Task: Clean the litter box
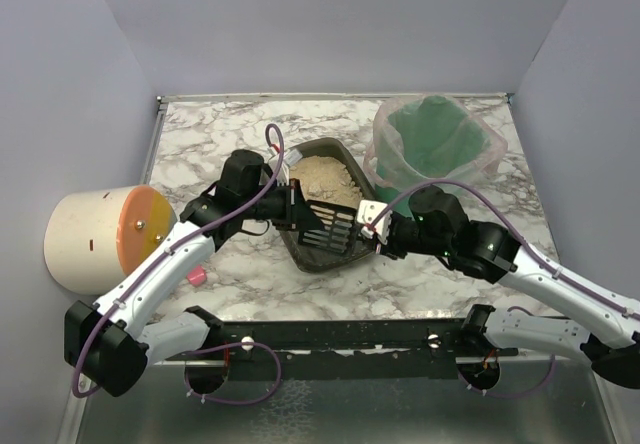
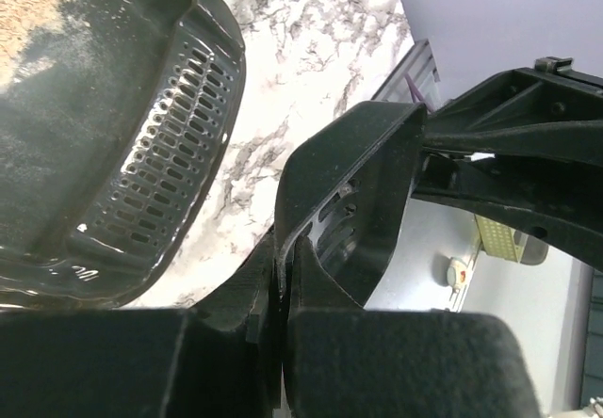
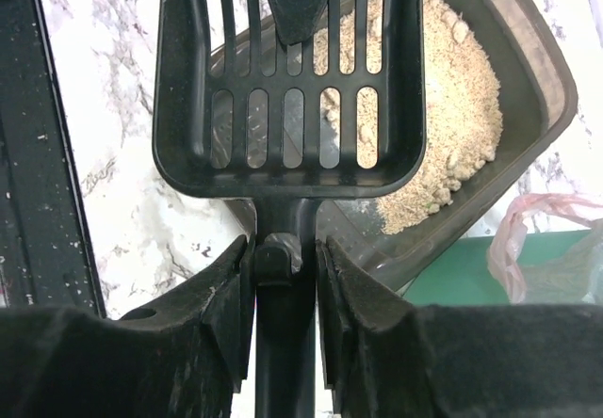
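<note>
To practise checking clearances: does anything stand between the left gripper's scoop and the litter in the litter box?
Nothing visible does. The left gripper holds the scoop right over the litter box, its litter just beyond the blade. The right gripper is opening around its handle.

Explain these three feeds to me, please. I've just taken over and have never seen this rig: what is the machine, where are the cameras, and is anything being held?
The machine is two robot arms fixed at the near edge of a marbled table, each ending in a two-finger gripper. The wide picture comes from a fixed camera above and behind them. The other two come from cameras on the wrists, each looking along its own fingers.

On the table are the litter box with sandy litter, a green bin lined with a clear bag, and a cream and orange cylinder off to the left.

The right gripper is opening around the handle of the black slotted scoop, which sits over the box. The left gripper is shut on the scoop.
</note>
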### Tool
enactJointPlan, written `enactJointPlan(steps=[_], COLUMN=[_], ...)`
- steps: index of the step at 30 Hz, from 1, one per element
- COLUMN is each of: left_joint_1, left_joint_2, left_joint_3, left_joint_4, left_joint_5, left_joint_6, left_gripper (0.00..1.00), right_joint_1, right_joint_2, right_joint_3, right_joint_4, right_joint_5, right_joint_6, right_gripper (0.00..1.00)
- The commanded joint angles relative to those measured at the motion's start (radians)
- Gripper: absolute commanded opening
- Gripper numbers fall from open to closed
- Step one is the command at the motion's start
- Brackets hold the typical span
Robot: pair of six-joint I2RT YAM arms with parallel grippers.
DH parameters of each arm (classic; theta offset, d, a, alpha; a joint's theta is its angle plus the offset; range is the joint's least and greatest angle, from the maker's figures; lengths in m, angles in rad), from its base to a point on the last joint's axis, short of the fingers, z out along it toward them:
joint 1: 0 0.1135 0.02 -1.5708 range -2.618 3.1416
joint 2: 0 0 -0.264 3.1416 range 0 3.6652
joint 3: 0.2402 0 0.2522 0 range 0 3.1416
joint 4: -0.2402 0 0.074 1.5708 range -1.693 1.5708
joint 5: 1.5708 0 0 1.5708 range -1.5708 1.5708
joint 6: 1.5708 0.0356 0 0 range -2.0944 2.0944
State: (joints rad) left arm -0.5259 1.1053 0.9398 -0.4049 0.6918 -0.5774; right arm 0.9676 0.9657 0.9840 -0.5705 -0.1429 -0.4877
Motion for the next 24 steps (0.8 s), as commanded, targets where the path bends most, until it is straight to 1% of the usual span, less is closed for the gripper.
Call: enactJointPlan(steps=[1, 2, 6, 10, 12, 15, 17, 19, 21, 22, 24], left_joint_1=[0.003, 0.010, 0.069, 0.130, 0.171, 0.213, 0.239, 0.258, 0.274, 0.286, 0.305], left_joint_2=[-0.008, -0.007, -0.010, -0.017, -0.021, -0.033, -0.038, -0.039, -0.039, -0.040, -0.044], left_joint_3=[0.015, 0.018, -0.012, -0.053, -0.065, -0.088, -0.104, -0.118, -0.129, -0.134, -0.150], left_joint_4=[-0.004, -0.007, 0.016, 0.056, 0.076, 0.107, 0.139, 0.183, 0.224, 0.242, 0.303], left_joint_5=[-0.070, -0.074, -0.076, -0.053, -0.023, 0.011, 0.062, 0.110, 0.139, 0.159, 0.199], left_joint_6=[0.009, 0.018, 0.042, 0.062, 0.067, 0.078, 0.072, 0.056, 0.035, 0.022, -0.019], left_gripper=[0.00, 0.00, 0.00, 0.00, 0.00, 0.00, 0.00, 0.00, 0.00, 0.00, 0.00], right_joint_1=[0.006, 0.006, 0.006, 0.005, 0.005, -0.009, -0.045, -0.112, -0.201, -0.240, -0.297], right_joint_2=[-0.045, -0.048, -0.055, -0.068, -0.055, 0.001, 0.048, 0.090, 0.121, 0.132, 0.127], right_joint_3=[-0.020, -0.023, -0.031, -0.056, -0.043, 0.011, 0.058, 0.100, 0.123, 0.127, 0.108], right_joint_4=[0.084, 0.093, 0.114, 0.207, 0.229, 0.220, 0.205, 0.194, 0.196, 0.206, 0.249], right_joint_5=[0.057, 0.077, 0.182, 0.335, 0.358, 0.389, 0.358, 0.257, 0.113, 0.047, -0.037], right_joint_6=[0.073, 0.093, 0.155, 0.253, 0.302, 0.399, 0.475, 0.568, 0.648, 0.685, 0.761], right_gripper=[0.43, 0.50, 0.64, 0.91, 0.99, 1.00, 1.00, 1.00, 1.00, 1.00, 1.00])
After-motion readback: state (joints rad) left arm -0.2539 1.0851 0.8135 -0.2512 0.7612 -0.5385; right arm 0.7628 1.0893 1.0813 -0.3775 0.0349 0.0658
